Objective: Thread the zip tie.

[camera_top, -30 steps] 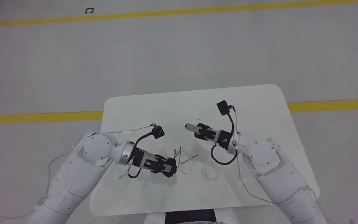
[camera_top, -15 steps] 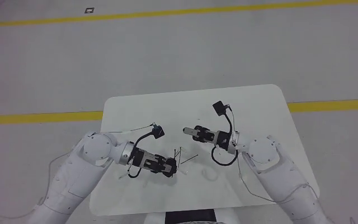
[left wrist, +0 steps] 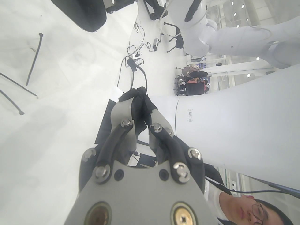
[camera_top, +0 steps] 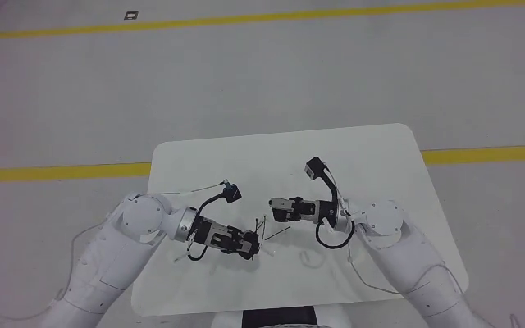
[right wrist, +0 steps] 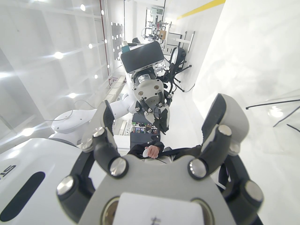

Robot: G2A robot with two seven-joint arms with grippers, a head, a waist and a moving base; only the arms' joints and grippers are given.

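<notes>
Several zip ties point(camera_top: 276, 234) lie loose between left gripper point(camera_top: 254, 246) and right gripper point(camera_top: 273, 205).

**Lettering and signs.** A short grey mark point(left wrist: 190, 115) flanked by small wave signs stands on the white casing point(left wrist: 229, 136) beyond the fingertips of the left hand point(left wrist: 138, 98). Dark letters point(right wrist: 7, 168), cut off at the frame edge, stand on the white shell point(right wrist: 35, 153) beside the right hand point(right wrist: 164, 106). A printed label point(right wrist: 144, 77) behind the left hand is too small to read. A square black-and-white marker point(camera_top: 131, 15) lies on the floor, far from both hands.
</notes>
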